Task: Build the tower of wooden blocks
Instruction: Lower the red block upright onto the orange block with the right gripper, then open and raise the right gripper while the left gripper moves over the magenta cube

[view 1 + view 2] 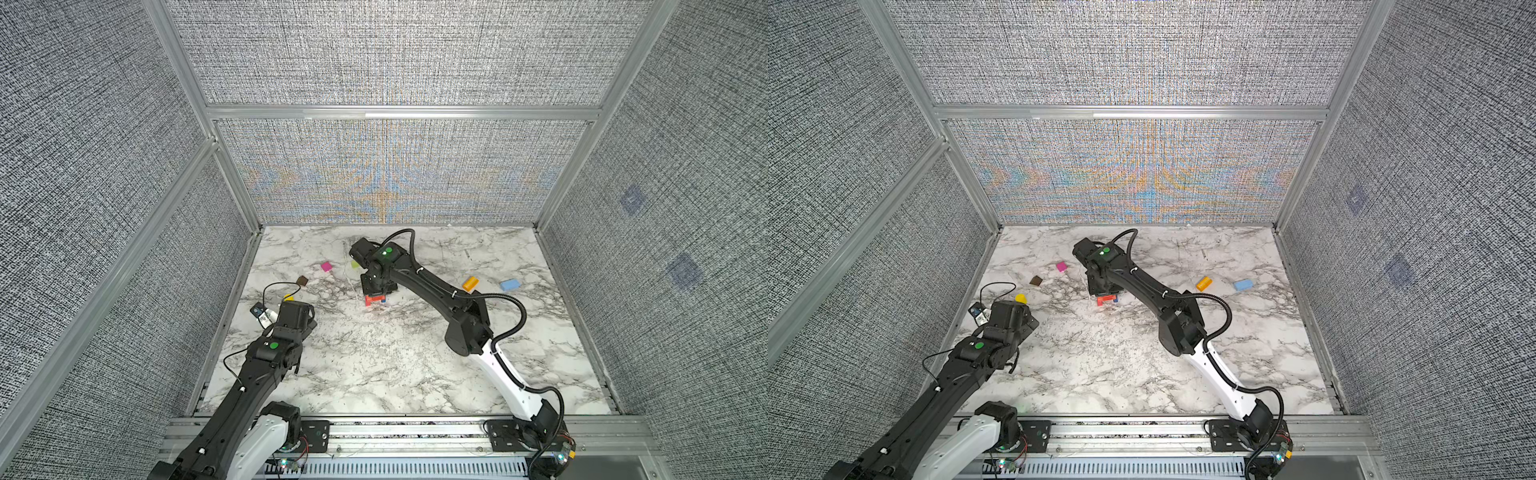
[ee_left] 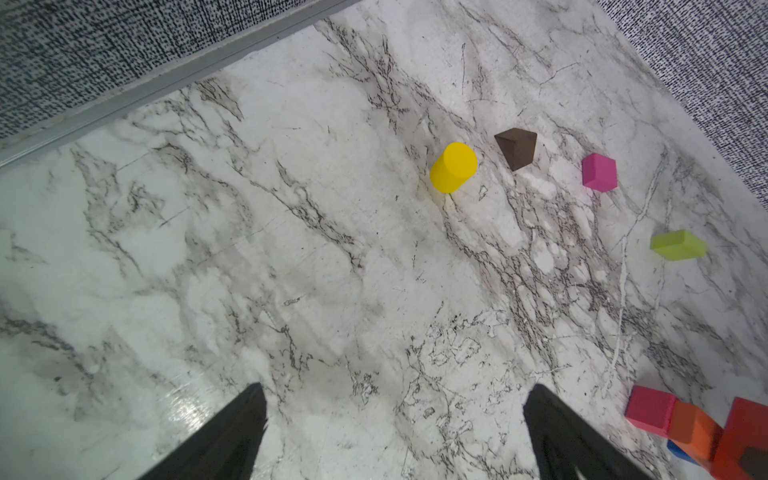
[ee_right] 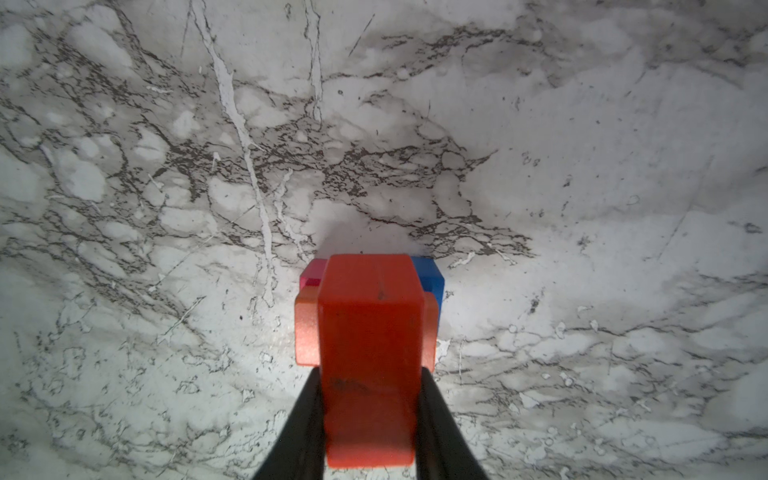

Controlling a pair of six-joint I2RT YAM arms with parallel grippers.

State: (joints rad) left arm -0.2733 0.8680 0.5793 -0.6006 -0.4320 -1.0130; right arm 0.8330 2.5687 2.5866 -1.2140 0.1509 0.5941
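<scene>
The tower (image 1: 375,300) is standing near the worktop's (image 1: 395,365) middle: a red block (image 3: 368,353) is sitting over an orange block (image 3: 305,332), which is resting on a pink cube (image 3: 311,272) and a blue cube (image 3: 428,278). The right claw (image 3: 368,386) is pinching the red block. The left claw (image 2: 397,388) is hanging spread near the left edge, near a yellow cylinder (image 2: 453,167), brown block (image 2: 517,147) and magenta cube (image 2: 598,172). A lime brick (image 2: 677,245) is lying toward the far edge. An orange brick (image 1: 471,283) and light-blue brick (image 1: 510,284) are lying toward the right edge.

The marble table (image 1: 374,365) bears scattered wood blocks (image 1: 326,266) and a tower (image 1: 375,300).
</scene>
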